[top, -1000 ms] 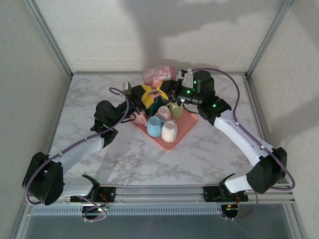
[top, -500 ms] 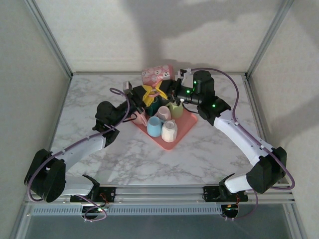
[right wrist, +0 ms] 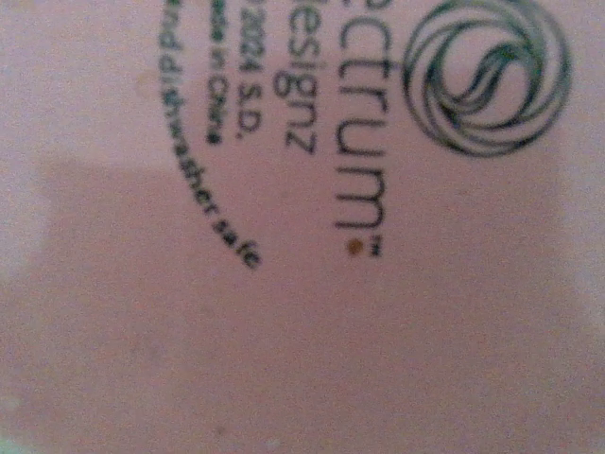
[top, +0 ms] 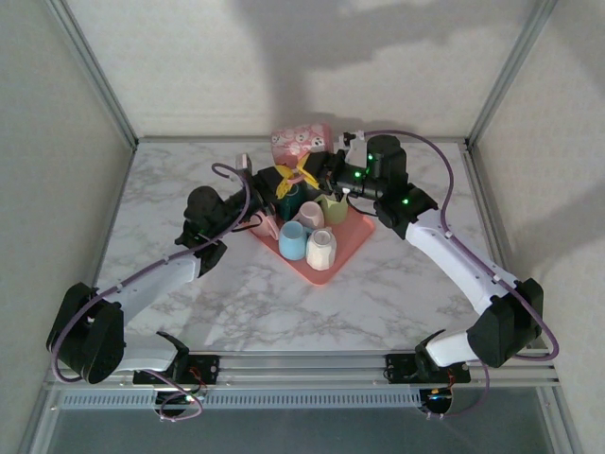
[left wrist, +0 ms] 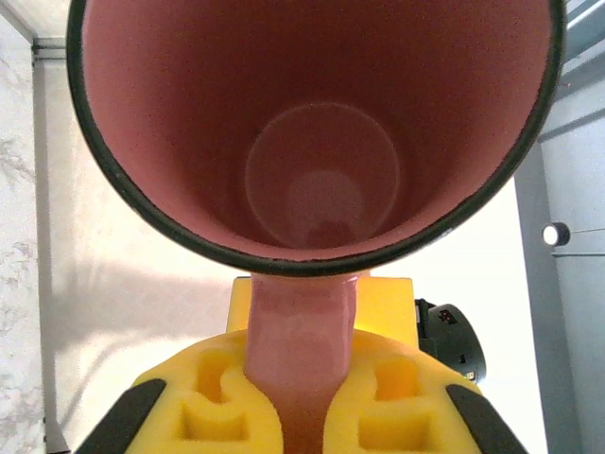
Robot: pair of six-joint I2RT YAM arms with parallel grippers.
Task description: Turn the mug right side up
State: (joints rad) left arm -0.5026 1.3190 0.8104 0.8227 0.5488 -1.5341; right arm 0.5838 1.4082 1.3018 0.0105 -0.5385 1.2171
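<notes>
Left gripper [left wrist: 302, 397] is clamped down, and what a clean catch: its yellow fingers [left wrist: 213, 416] pinch the pink handle [left wrist: 301, 322] from both sides. Look straight down the left wrist view and the mug [left wrist: 321, 180] opens wide toward the lens, with a dark rim, a rosy inside and the round bottom plain to see. From above, the floral pink mug [top: 301, 144] hangs in the air over the far corner of the pink tray [top: 352, 238], turned on its side between the two arms. Right gripper [top: 331, 168] sits just beside the mug on the other side, and it is gripping the mug too. Its camera is pressed up close to the mug's base [right wrist: 284, 312], where printed lettering reads "dishwasher safe". Down on the tray, a cluster of cups waits: a blue cup [top: 292, 242], a cream cup [top: 320, 250] and a green cup [top: 333, 207]. Under it all lies the marbled surface [top: 284, 303].
</notes>
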